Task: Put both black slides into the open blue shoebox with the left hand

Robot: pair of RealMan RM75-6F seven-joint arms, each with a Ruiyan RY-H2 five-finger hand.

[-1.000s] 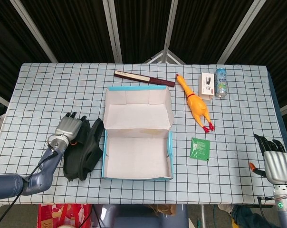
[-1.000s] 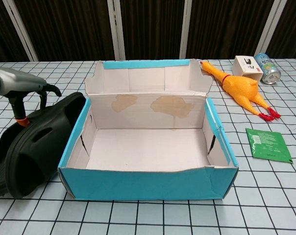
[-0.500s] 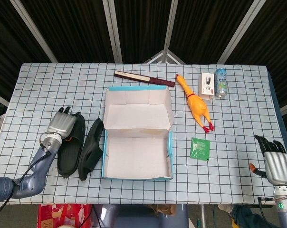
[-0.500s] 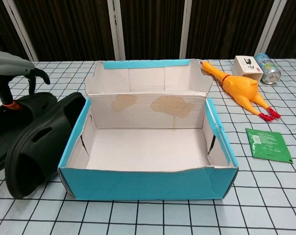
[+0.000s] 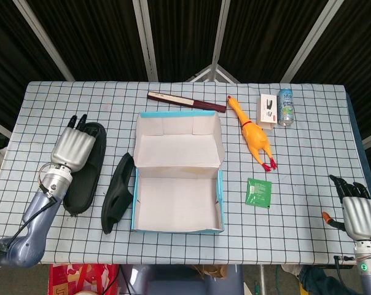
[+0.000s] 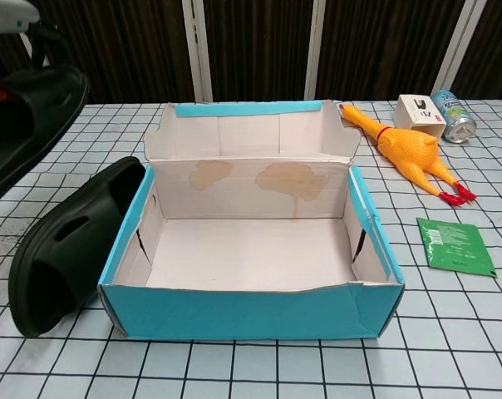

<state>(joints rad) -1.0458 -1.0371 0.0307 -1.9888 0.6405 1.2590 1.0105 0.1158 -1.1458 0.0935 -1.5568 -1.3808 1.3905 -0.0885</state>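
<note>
The left hand [image 5: 73,149] holds one black slide [image 5: 84,175] lifted off the checked table [image 5: 308,153], fingers curled over its upper end, well left of the open blue shoebox [image 5: 178,176]; the grip takes only one end, so the long sole hanging below could swing or slip loose on the way across, or catch the box's near left wall; the arm reaches up from the table's left front corner, forearm angled toward the box, palm down over the shoe. The second slide [image 5: 117,192] stands on its edge against the box's left wall, where a low pass might knock it flat; nothing lies inside the box yet. Far right, the right hand [image 5: 356,209] hovers over the table's right front corner, holding nothing, fingers loosely extended.
</note>
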